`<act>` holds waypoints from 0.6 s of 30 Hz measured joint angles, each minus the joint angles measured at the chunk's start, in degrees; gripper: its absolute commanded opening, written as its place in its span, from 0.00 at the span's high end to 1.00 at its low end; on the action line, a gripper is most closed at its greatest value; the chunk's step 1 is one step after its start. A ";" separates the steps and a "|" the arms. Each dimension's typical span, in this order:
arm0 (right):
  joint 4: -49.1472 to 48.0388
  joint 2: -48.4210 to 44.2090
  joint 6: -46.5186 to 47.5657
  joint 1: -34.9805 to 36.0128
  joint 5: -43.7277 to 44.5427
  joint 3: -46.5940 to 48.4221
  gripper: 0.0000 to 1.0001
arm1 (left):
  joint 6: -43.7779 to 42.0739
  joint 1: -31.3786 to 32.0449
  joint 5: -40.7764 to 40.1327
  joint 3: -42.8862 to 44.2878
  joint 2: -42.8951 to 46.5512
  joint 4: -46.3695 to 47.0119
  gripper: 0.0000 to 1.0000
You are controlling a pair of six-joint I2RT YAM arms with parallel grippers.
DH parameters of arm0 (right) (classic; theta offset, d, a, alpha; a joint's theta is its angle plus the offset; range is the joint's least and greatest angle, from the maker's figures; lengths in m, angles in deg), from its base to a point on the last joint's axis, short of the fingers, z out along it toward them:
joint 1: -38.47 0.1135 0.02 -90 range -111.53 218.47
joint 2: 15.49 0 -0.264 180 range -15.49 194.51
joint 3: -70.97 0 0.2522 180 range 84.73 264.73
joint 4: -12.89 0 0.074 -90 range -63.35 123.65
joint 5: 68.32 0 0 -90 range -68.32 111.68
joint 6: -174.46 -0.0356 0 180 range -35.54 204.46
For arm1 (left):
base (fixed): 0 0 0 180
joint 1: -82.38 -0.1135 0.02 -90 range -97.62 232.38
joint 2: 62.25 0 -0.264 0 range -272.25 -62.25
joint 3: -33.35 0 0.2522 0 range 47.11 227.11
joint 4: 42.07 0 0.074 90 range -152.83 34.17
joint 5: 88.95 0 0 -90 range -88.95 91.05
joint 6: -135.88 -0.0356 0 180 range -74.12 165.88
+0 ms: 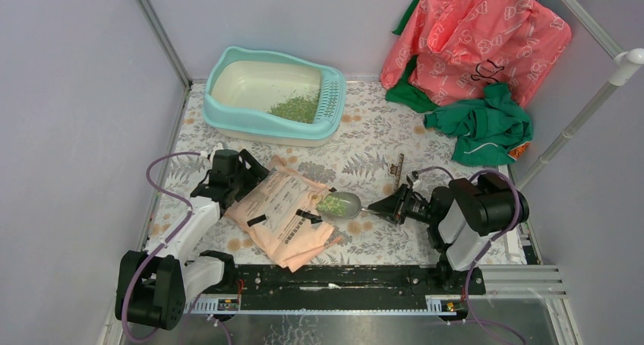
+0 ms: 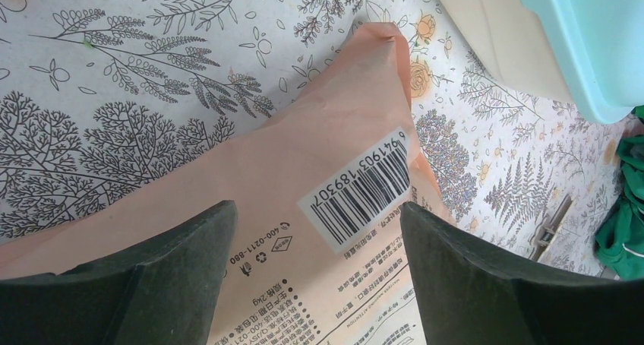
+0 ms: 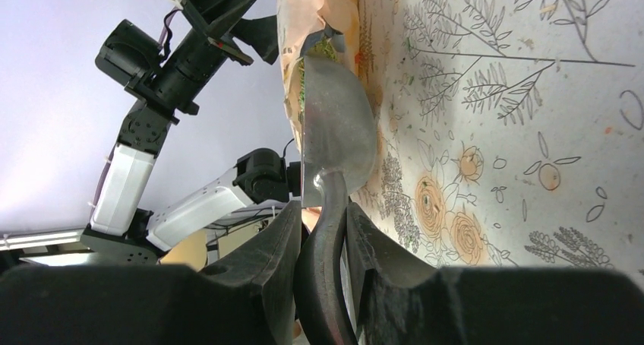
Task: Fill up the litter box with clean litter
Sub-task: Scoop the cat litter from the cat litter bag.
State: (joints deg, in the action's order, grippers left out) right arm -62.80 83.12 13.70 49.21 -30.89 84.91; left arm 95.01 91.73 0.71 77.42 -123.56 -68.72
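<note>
1. The left wrist view cuts off the bag (image 2: 342,109) and shows only a corner of the litter box (image 2: 585,49). In the right wrist view the scoop (image 3: 334,125) hides the bag mouth.
2. Litter box is far left on the table (image 1: 380,132), long axis roughly left-right, grille end to the right.
3. Litter (image 1: 298,107) is heaped by the grille. There's more in the scoop bowl, at the bag mouth.
4. My left gripper (image 2: 315,212): jaws wide apart over the bag, contact unclear.
5. My right gripper (image 3: 323,212): clamped on the scoop handle.
</note>
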 measured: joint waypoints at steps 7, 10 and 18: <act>0.02 -2.43 -0.02 -0.98 -2.60 0.00 1.00 | 0.00 0.00 0.00 0.48 0.00 -0.22 0.13; 0.04 -3.58 0.04 -1.14 -2.93 -0.02 1.00 | 0.00 0.00 0.00 0.83 0.02 -0.26 0.13; 7.28 -13.09 2.03 -1.92 -4.02 0.00 1.00 | 0.00 0.00 0.00 0.85 0.48 -0.55 0.13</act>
State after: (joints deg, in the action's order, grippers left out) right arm -55.53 70.03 15.73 47.29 -34.91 84.91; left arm 95.01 91.73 0.71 78.27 -123.08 -69.26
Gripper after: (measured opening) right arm 0.316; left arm 0.873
